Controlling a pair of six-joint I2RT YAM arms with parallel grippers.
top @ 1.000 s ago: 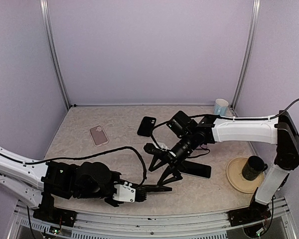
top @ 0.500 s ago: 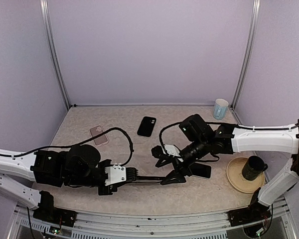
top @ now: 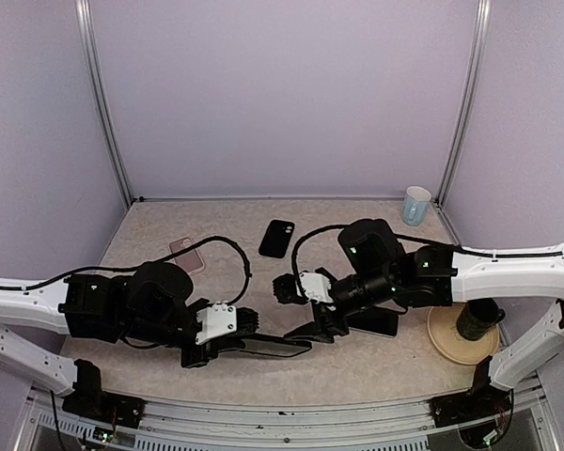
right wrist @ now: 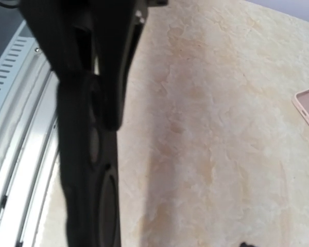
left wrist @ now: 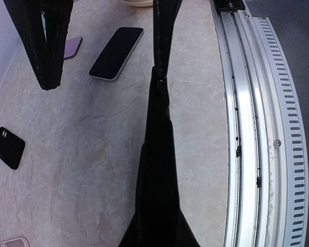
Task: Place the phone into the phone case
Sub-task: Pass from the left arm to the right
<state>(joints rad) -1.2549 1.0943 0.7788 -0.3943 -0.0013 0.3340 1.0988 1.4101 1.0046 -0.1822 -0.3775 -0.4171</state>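
My left gripper is closed on a thin dark thing, its far end just beside the lower finger of my right gripper, which is spread wide and empty. One phone lies flat, partly under the right arm. I see a black case further back and a pink case at the left. There are two cups: a blue cup far right and a black mug on one plate.

A pale blue cup stands upright in the far right corner of the marbled beige table, close to the enclosure's metal upright. Near the right edge, towards the near corner, a dark mug sits on a round tan plate. A ribbed aluminium rail runs along the table's near edge
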